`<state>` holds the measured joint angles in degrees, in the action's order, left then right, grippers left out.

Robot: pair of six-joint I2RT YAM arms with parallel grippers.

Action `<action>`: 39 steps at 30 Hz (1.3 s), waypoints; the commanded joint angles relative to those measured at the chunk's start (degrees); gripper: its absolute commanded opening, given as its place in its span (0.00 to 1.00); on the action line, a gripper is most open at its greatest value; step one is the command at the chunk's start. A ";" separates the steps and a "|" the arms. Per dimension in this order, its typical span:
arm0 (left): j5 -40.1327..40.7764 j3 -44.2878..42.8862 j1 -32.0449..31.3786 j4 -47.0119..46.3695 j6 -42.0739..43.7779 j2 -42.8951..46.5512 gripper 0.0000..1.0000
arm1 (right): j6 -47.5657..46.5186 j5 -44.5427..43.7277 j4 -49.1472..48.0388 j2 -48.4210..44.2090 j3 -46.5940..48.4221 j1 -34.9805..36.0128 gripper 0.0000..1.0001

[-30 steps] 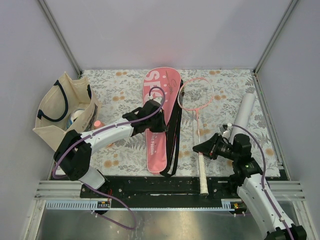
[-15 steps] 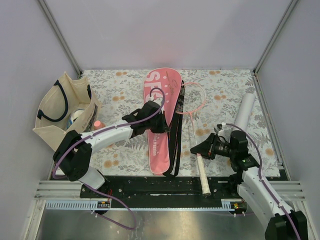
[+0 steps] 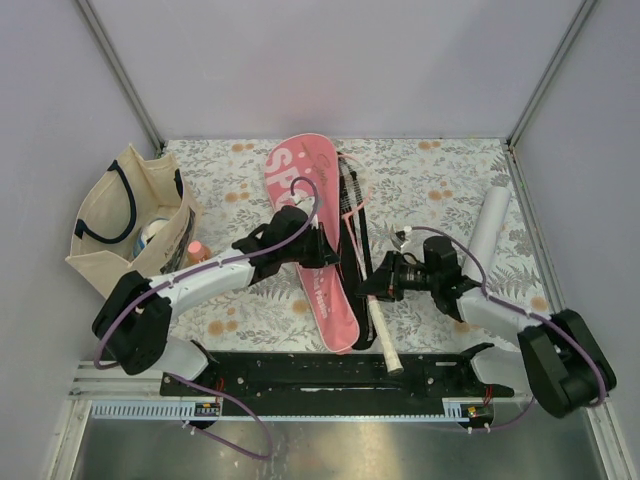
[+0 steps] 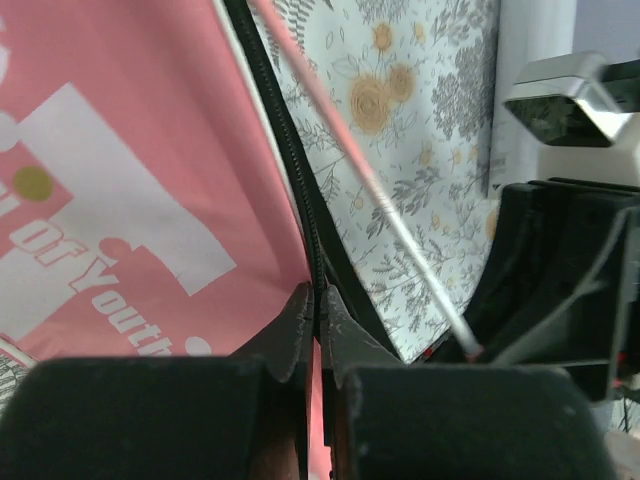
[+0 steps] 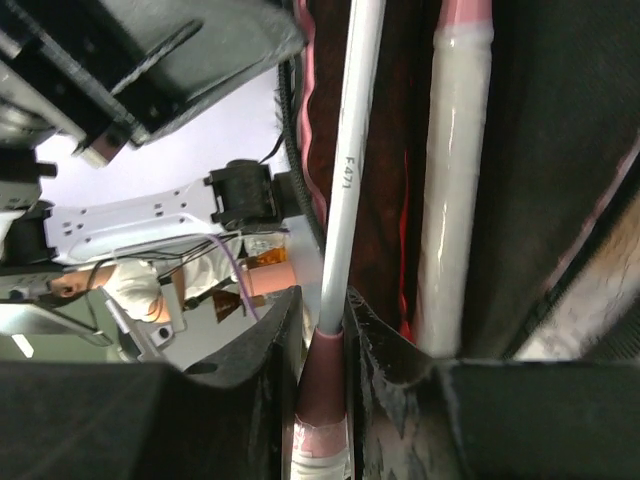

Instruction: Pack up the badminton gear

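Observation:
The pink cover (image 3: 305, 170) lettered "SPORT" lies slantwise mid-mat, and my left gripper (image 3: 318, 250) is shut on its black zip edge (image 4: 300, 200). The left wrist view shows the jaws (image 4: 320, 300) pinching that edge, with the pink cover (image 4: 120, 200) to their left. My right gripper (image 3: 373, 290) is shut on a pink-framed racket (image 3: 381, 335) at the pink collar above its white handle. The racket is tipped on edge, its head against the cover's open side. In the right wrist view the shaft (image 5: 350, 150) runs up from my jaws (image 5: 322, 310), and a second white handle (image 5: 450, 200) lies beside it. The white tube (image 3: 488, 225) lies at the right.
A beige tote bag (image 3: 110, 250) with navy handles stands at the left edge, with a small orange bottle (image 3: 197, 250) beside it. The cover's open black side lies between the two grippers. The black rail (image 3: 300, 370) runs along the near edge.
My right gripper has carried the racket leftward and tipped it on edge against the cover's open side. The cover has swung, its top shifting left, with my left gripper still on its edge.

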<state>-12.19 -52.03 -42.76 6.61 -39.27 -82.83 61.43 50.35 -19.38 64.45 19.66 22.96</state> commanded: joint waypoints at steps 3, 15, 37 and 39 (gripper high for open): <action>-8.99 4.56 -0.74 -8.61 -7.13 6.27 0.00 | -6.85 -10.89 -17.43 17.35 11.26 3.66 0.00; -6.88 3.87 1.01 -1.34 5.67 5.58 0.00 | -3.83 0.01 -24.02 26.27 10.13 5.43 0.00; -4.44 3.25 0.49 2.00 29.59 9.87 0.00 | -24.43 5.29 25.97 1.13 10.23 5.51 0.00; -0.67 3.25 0.57 1.83 31.35 10.49 0.00 | -22.24 5.46 25.35 -0.80 9.52 5.60 0.00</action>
<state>-18.76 -48.27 -42.06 11.49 -13.37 -75.94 37.78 52.62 6.04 67.66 29.82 28.49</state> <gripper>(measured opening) 0.027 0.274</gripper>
